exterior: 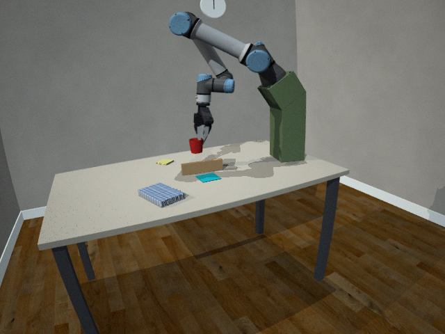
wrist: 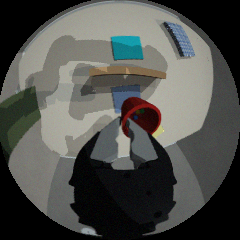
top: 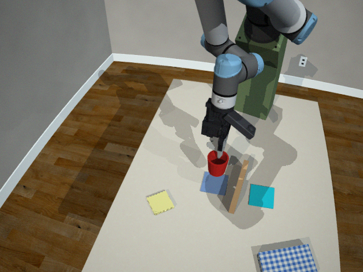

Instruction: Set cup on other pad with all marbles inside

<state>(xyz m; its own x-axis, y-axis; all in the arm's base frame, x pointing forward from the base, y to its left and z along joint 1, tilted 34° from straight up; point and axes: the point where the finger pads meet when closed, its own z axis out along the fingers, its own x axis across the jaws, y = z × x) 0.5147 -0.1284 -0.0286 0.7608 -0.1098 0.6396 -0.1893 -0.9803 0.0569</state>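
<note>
Your end effector (top: 219,152) is pinching the cup (top: 217,168) by its rim wall, holding it above the blue pad (top: 214,183) mid-surface. The cup looks stiff and light, possibly slick; marbles (wrist: 138,114) are sitting loose inside, so you're wanting it level.

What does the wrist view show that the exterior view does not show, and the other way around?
Only the wrist view shows the marbles inside the cup and the dark blue pad beyond it. Only the exterior view shows the whole arm, the table legs, the wall clock, and the cup hanging above the table. Both show the end effector shut on the cup's rim, the rail and the cyan pad.
</note>
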